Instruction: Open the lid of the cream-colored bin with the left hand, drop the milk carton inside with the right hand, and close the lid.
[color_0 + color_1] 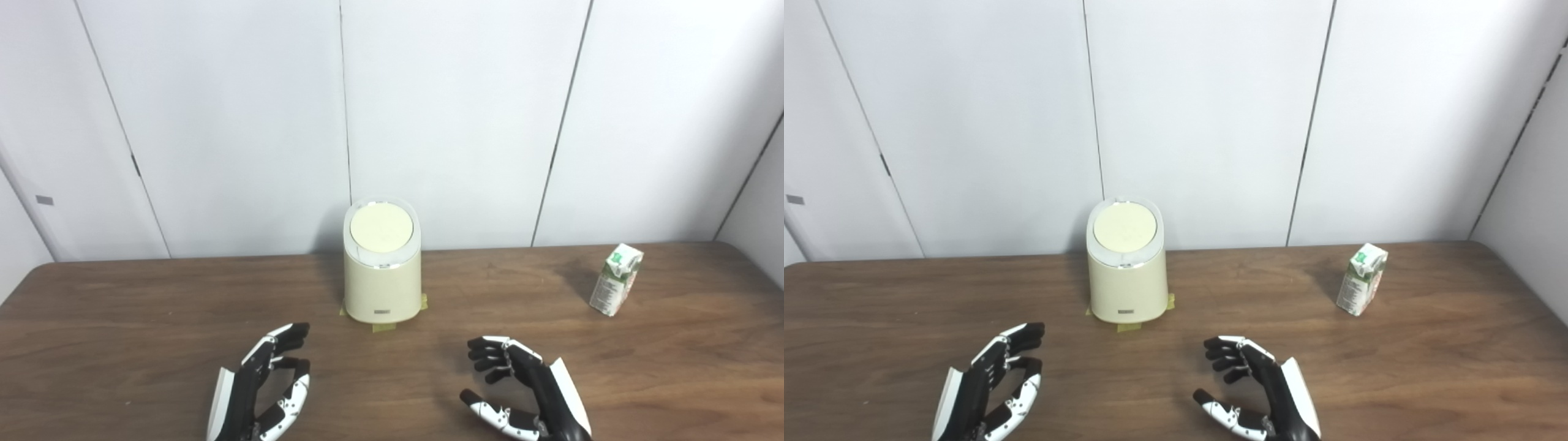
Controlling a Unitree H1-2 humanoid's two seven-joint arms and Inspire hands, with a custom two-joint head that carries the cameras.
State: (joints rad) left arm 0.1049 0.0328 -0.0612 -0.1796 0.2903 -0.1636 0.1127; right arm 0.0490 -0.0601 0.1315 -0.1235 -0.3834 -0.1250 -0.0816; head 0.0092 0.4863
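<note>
No step of the task is yet begun. The cream-colored bin [382,275] stands upright at the far middle of the desk [122,318], on strips of tape [384,327], and its lid [381,226] is seen fully down. The milk carton [615,280] stands well apart from the bin, at about 3 o'clock from it, near the right edge.

The left hand [263,386] is held low at about 7 o'clock from the bin; its fingers [288,334] are spread apart and nothing is held. The right hand [520,386] is held at about 5 o'clock from the bin; its fingers [490,355] are loosely curled but apart, and nothing is held.

The step in hand is judged to be the opening of the lid. The left hand must be carried forward toward 1 o'clock and raised to the top of the bin. Whether the lid is pressed or lifted cannot be told. The carton is to be reached by the right hand only afterwards.
</note>
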